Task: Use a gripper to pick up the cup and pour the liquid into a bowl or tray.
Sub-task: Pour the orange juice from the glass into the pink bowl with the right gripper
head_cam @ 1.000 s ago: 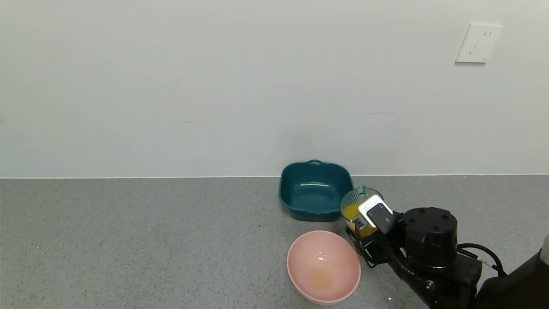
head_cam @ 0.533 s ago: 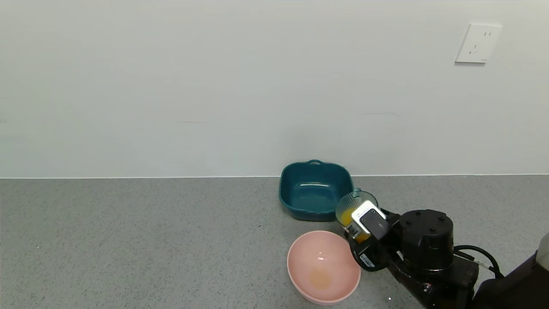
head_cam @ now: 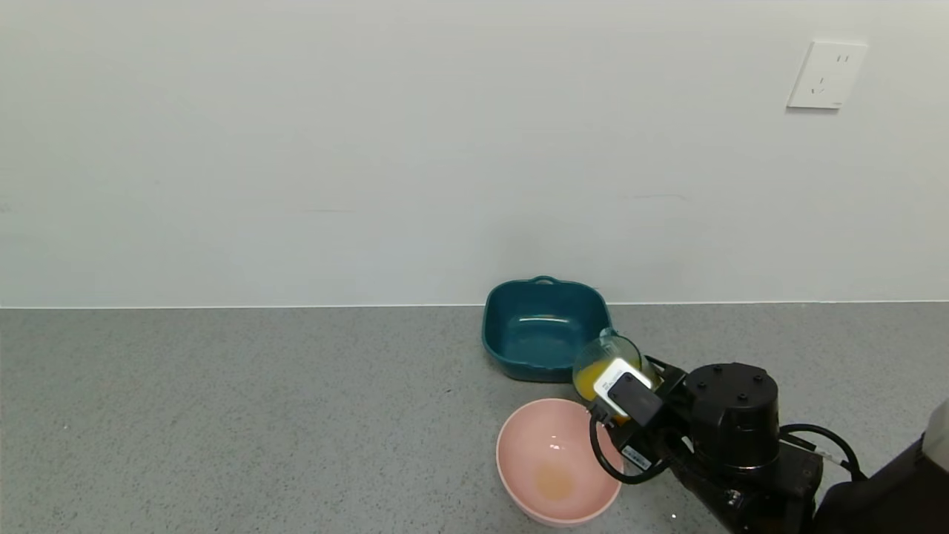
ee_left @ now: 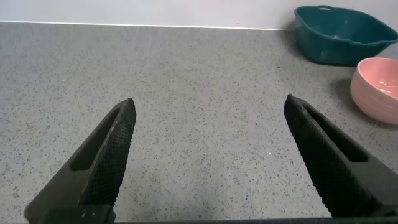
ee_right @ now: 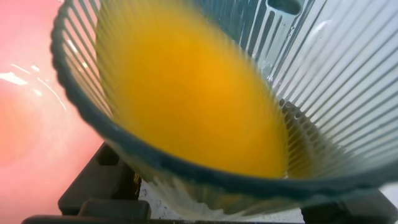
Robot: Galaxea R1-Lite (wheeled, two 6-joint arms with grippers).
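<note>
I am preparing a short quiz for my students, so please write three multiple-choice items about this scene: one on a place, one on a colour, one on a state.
1. Where is the teal dish?
A. Behind the pink bowl, near the wall
B. In front of the pink bowl
C. Inside the pink bowl

2. What colour is the liquid in the cup?
A. Green
B. Orange-yellow
C. Clear

3. How is the cup held by the right hand?
A. Upright
B. Upside down
C. Tilted towards the pink bowl

Answers: 1 A, the head view shows the dish by the wall beyond the bowl. 2 B, the right wrist view shows it. 3 C, its rim leans towards the bowl.
</note>
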